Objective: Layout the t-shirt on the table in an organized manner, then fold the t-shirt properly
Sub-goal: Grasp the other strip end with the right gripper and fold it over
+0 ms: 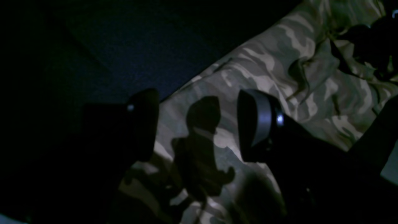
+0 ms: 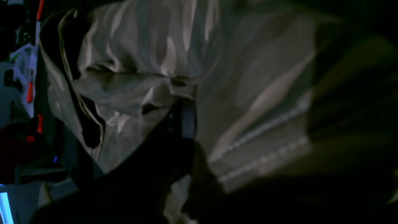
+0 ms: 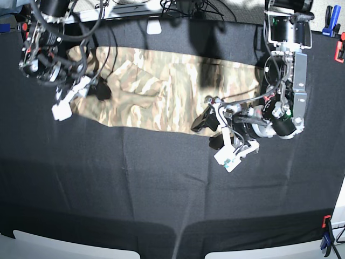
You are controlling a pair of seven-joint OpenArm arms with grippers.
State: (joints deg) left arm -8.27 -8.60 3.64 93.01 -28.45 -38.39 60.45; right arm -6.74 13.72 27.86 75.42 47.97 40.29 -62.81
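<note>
The camouflage t-shirt [image 3: 172, 89] lies stretched sideways across the far half of the black table [image 3: 161, 183], creased toward its left end. My right gripper [image 3: 101, 89] sits on that left end. In the right wrist view the right gripper [image 2: 183, 121] is shut on a bunch of the t-shirt [image 2: 248, 93], whose stitched hem hangs close to the lens. My left gripper [image 3: 207, 132] hovers over the shirt's near edge, right of centre. In the left wrist view the left gripper [image 1: 199, 124] is open, its fingers [image 1: 258, 121] wide apart above the t-shirt [image 1: 279, 62], holding nothing.
Orange and blue clamps [image 3: 338, 51] grip the table's right edge, and another clamp [image 3: 325, 237] is at the near right corner. Cables [image 3: 178, 8] and a small white object [image 3: 154, 27] lie along the far edge. Both arm bodies stand over the table's far corners.
</note>
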